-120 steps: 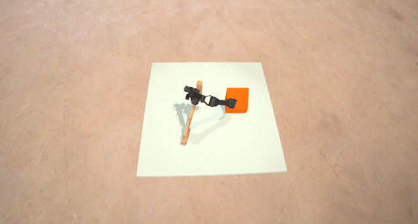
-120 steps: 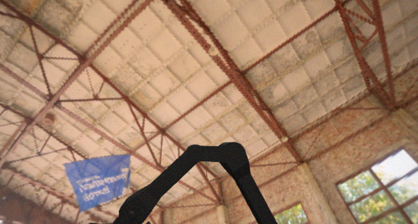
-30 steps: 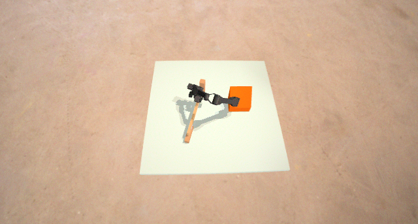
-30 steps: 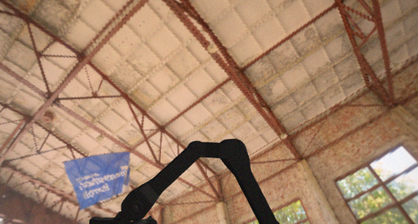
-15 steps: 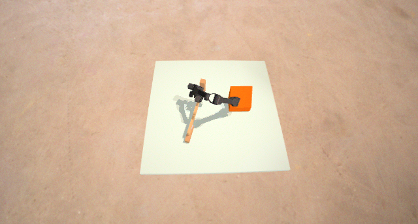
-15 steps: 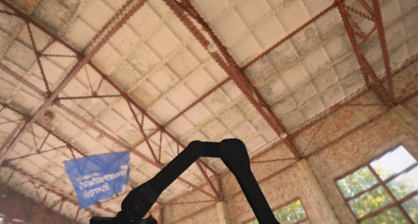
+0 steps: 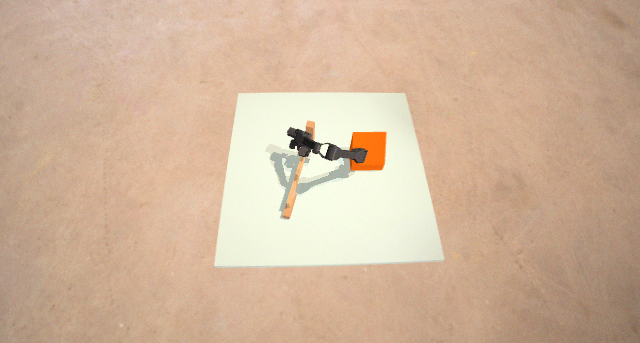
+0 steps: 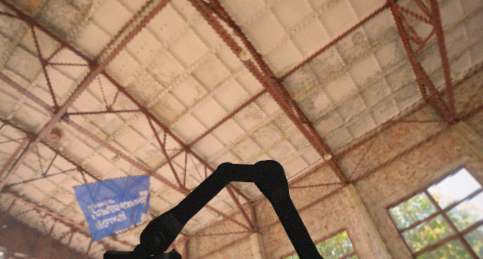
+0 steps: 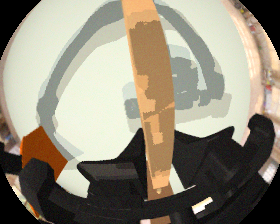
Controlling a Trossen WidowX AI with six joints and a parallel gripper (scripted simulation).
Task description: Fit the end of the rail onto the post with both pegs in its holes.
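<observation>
The long wooden rail [image 7: 295,183] [image 9: 157,95] runs lengthwise under the arm. My gripper [image 7: 303,154] [image 9: 149,129] is shut on the rail, one black finger on each side of it, near the post end. The rail's other end is at the low footboard block [image 7: 286,215]; how it sits in the bracket is too small to tell. A wooden piece, seemingly the post [image 7: 310,125], shows just beyond the arm. The pegs, the holes and the joint between rail and post are hidden by the gripper, so I cannot tell whether they touch. The exterior view shows only the arm.
An orange block [image 7: 370,150] [image 9: 42,154] stands to the right in the top view, at the arm's base. The pale square table top [image 7: 380,223] lies under everything. The arm spans from the orange block to the rail and casts shadows around the rail.
</observation>
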